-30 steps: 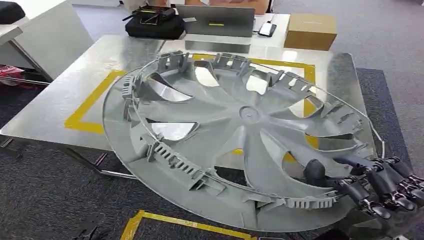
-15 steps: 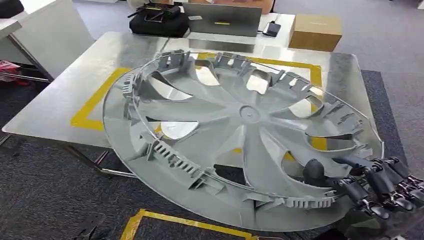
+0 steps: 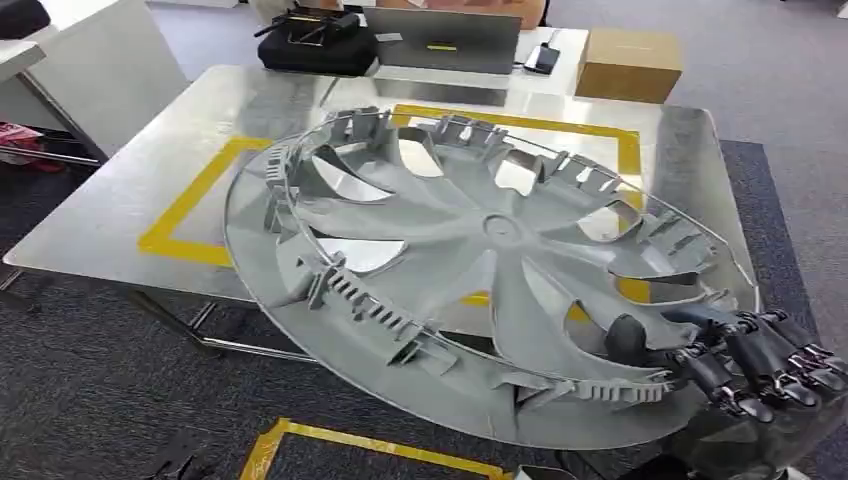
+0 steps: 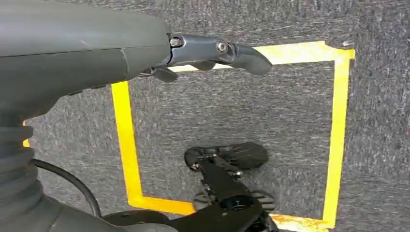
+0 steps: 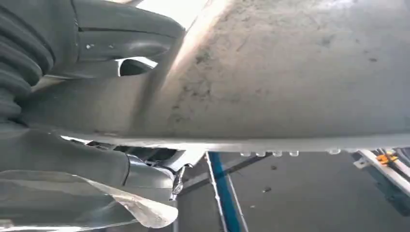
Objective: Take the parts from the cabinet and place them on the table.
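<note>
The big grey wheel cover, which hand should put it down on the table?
The right hand, probably. Its fingers already grip the wheel cover by its near rim, above the metal table. The left hand hangs over the carpet, holding nothing.

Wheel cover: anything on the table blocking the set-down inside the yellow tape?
Nothing visible. The right hand holds the wheel cover by its near rim, tilted over the table. The visible part of the yellow tape outline is bare; box and bag sit beyond it.
</note>
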You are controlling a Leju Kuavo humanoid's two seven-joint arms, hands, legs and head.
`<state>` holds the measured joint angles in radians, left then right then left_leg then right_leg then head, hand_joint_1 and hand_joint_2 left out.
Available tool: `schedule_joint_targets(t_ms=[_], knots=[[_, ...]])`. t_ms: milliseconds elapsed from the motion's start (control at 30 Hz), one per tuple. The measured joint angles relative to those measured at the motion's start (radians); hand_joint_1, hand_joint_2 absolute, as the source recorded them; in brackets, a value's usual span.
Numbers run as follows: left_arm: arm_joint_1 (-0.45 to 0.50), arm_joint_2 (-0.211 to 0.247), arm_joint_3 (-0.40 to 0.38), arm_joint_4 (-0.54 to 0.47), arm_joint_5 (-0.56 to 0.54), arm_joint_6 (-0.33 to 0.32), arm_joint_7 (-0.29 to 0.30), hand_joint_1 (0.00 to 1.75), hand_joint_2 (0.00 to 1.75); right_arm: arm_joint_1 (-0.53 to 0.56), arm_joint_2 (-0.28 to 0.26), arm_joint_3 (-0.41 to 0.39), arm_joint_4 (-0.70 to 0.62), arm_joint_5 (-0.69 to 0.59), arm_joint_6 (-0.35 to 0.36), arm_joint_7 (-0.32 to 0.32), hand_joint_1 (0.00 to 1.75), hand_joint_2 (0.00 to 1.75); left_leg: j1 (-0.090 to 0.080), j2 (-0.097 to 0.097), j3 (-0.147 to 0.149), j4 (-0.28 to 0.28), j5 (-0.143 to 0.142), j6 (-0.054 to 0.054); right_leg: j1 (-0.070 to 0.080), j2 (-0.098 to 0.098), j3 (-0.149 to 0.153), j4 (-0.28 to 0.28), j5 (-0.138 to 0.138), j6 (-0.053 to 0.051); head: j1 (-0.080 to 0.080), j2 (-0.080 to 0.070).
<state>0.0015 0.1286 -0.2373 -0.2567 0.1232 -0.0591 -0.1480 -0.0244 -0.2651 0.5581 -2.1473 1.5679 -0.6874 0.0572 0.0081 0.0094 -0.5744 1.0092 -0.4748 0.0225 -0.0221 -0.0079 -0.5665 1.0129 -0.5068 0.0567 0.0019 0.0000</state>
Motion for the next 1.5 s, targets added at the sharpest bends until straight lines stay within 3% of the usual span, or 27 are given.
schedule_joint_targets(t_ms=[33, 67, 100, 133, 200, 367, 433, 467, 500, 767, 867, 1000, 1200, 1500], knots=[[-0.001, 0.001, 0.000, 0.002, -0.001, -0.002, -0.002, 0.00, 1.75, -0.003, 0.000, 0.001, 0.008, 0.001, 0.000, 0.003, 1.75, 1.75, -0.004, 0.000, -0.007, 0.010, -0.002, -0.008, 0.002, 0.006, 0.004, -0.007, 0.008, -0.014, -0.002, 0.000], [0.000, 0.005, 0.000, 0.004, -0.001, -0.006, -0.004, 0.00, 1.75, -0.005, -0.001, 0.003, 0.019, 0.003, 0.000, 0.008, 1.75, 1.75, -0.007, 0.000, -0.009, 0.012, -0.005, -0.007, -0.002, 0.007, 0.002, -0.008, 0.012, -0.013, -0.004, 0.000], [0.000, 0.006, 0.001, 0.005, -0.001, -0.007, -0.004, 0.00, 1.75, -0.007, -0.003, 0.005, 0.029, 0.003, 0.000, 0.009, 1.75, 1.75, -0.007, -0.001, -0.008, 0.010, 0.000, 0.008, 0.000, 0.008, 0.002, -0.007, 0.012, -0.012, -0.004, 0.000], [0.000, 0.008, 0.001, 0.006, -0.001, -0.009, -0.004, 0.00, 1.75, -0.007, -0.003, 0.005, 0.044, 0.003, 0.000, 0.009, 1.75, 1.75, -0.006, -0.001, -0.006, 0.009, 0.001, 0.015, 0.002, 0.009, 0.002, -0.007, 0.012, -0.012, -0.004, 0.000], [-0.001, 0.010, 0.001, 0.008, -0.001, -0.010, -0.005, 0.00, 1.75, -0.006, -0.003, 0.005, 0.068, 0.003, 0.000, 0.007, 1.75, 1.75, -0.005, -0.001, -0.005, 0.004, 0.005, 0.020, 0.005, 0.009, 0.002, -0.007, 0.011, -0.018, -0.005, 0.000], [0.000, 0.014, 0.001, 0.011, -0.002, -0.010, -0.006, 0.00, 1.75, -0.007, -0.003, 0.005, 0.098, 0.003, 0.000, 0.005, 1.75, 1.75, 0.000, -0.001, -0.004, -0.003, 0.009, 0.009, 0.012, 0.008, 0.001, -0.006, 0.008, -0.029, -0.004, 0.000], [0.000, 0.014, 0.001, 0.011, -0.002, -0.010, -0.006, 0.00, 1.75, -0.006, -0.004, 0.005, 0.109, 0.003, 0.000, 0.005, 1.75, 1.75, 0.004, -0.001, -0.003, -0.005, 0.009, -0.012, 0.014, 0.008, 0.000, -0.005, 0.007, -0.033, -0.004, 0.000], [0.000, 0.014, 0.001, 0.012, -0.002, -0.010, -0.006, 0.00, 1.75, -0.006, -0.004, -0.002, 0.124, 0.003, 0.000, 0.007, 1.75, 1.75, 0.005, -0.001, -0.003, -0.006, 0.008, -0.026, 0.014, 0.008, 0.000, -0.004, 0.007, -0.033, -0.004, 0.000], [-0.001, 0.014, 0.001, 0.013, -0.002, -0.011, -0.006, 0.00, 1.75, -0.006, -0.004, -0.013, 0.147, 0.003, 0.000, 0.012, 1.75, 1.75, 0.005, -0.001, -0.003, -0.006, 0.007, -0.028, 0.014, 0.008, 0.000, -0.004, 0.007, -0.033, -0.004, 0.000], [-0.002, 0.017, 0.003, 0.016, -0.007, -0.019, 0.000, 0.00, 1.75, -0.032, -0.022, -0.123, 0.329, -0.009, 0.008, 0.097, 1.75, 1.75, 0.000, -0.001, -0.005, -0.004, 0.007, -0.029, 0.010, 0.007, 0.001, -0.005, 0.009, -0.031, -0.003, 0.000], [-0.007, 0.019, 0.003, 0.016, -0.015, -0.023, 0.013, 0.00, 1.75, -0.100, -0.048, -0.176, 0.437, -0.060, 0.124, 0.155, 1.75, 1.75, -0.001, 0.000, -0.006, -0.002, 0.007, -0.028, 0.009, 0.007, 0.001, -0.006, 0.010, -0.029, -0.004, 0.000], [-0.008, 0.022, 0.004, 0.017, -0.019, -0.028, 0.016, 0.00, 1.75, -0.169, -0.088, -0.245, 0.567, -0.103, 0.153, 0.141, 1.75, 1.75, -0.001, -0.004, -0.010, 0.001, 0.009, -0.027, 0.009, 0.004, -0.001, -0.006, 0.012, -0.026, -0.003, 0.000], [-0.011, 0.029, 0.006, 0.017, -0.018, -0.034, 0.015, 0.00, 1.75, -0.244, -0.116, -0.316, 0.692, -0.154, 0.248, 0.178, 1.75, 1.75, -0.002, -0.004, -0.011, 0.003, 0.008, -0.026, 0.007, 0.005, -0.001, -0.006, 0.013, -0.026, -0.004, 0.000], [-0.011, 0.030, 0.018, 0.020, -0.019, -0.027, 0.015, 0.00, 1.75, -0.305, -0.129, -0.376, 0.784, -0.188, 0.308, 0.196, 1.75, 1.75, -0.002, -0.004, -0.011, 0.002, 0.008, -0.026, 0.008, 0.005, -0.002, -0.006, 0.013, -0.026, -0.003, 0.000]])
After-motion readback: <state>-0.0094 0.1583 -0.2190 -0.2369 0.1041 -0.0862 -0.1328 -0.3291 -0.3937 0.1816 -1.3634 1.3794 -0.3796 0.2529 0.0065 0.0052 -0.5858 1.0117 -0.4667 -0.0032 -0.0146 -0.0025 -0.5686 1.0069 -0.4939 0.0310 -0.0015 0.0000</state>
